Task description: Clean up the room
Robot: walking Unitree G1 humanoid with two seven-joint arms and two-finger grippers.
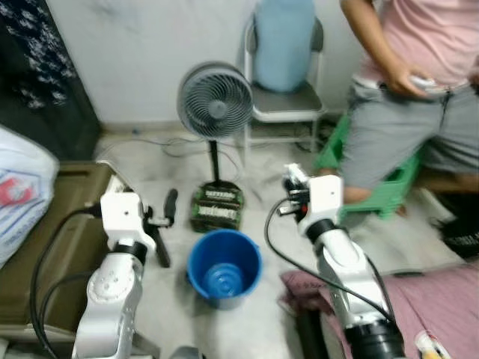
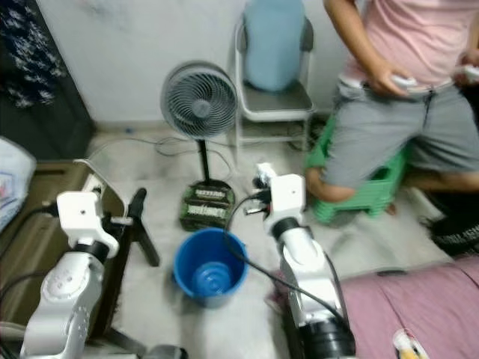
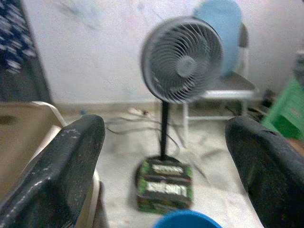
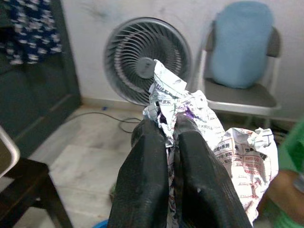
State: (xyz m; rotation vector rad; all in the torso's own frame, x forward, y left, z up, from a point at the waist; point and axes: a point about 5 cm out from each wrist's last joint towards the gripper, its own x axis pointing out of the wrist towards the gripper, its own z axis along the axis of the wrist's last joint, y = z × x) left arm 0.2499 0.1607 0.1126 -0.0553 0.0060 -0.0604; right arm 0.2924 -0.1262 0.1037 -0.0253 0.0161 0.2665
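A pale, light-toned floor [image 1: 247, 172] runs back to a plain whitish wall [image 1: 150, 52], with loose cables trailing across it near the wall's foot. At the right a person [image 1: 419, 90] in a pink top and grey shorts sits on a green stool [image 1: 389, 187], holding a small pale object in both hands. A dark patterned panel [image 1: 41, 75] stands at the far left, and below it lies an olive-brown surface [image 1: 52, 247] with a white bag [image 1: 19, 194] on it. A pink cloth [image 1: 441, 299] covers the near right corner. Against the wall stands a metal chair [image 1: 288, 105] with a blue cushion [image 1: 284, 41], and before it a grey pedestal fan [image 1: 215, 101] on a green-and-black base [image 1: 217, 209]. Just in front of that base a blue bucket [image 1: 224, 265] sits on the floor between the two arms. The left claw [image 3: 166, 156] is spread wide and holds nothing. The right claw [image 4: 171, 137], raised to the right of the bucket, is pinched onto a crumpled printed paper [image 4: 190, 114].
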